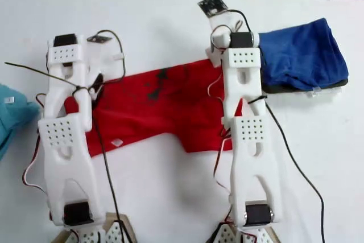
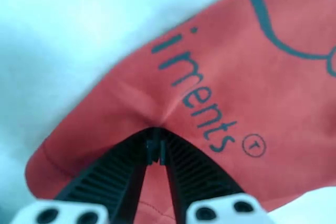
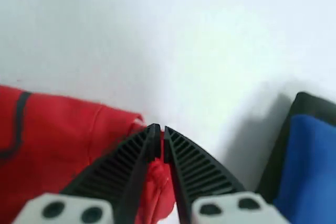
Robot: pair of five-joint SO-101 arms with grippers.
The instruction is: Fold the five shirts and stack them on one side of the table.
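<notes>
Shirt of red cotton with dark print lies spread across the middle of the white bench, under both arms. Left fingers are closed on a pinch of its fabric; right fingers clamp its bunched edge. At the far right, a folded blue shirt rests on a black garment. A teal cloth lies at the left edge.

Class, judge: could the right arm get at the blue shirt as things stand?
Probably not yet: the right gripper is shut on the red shirt. The blue shirt lies close beside it, nothing between.
</notes>
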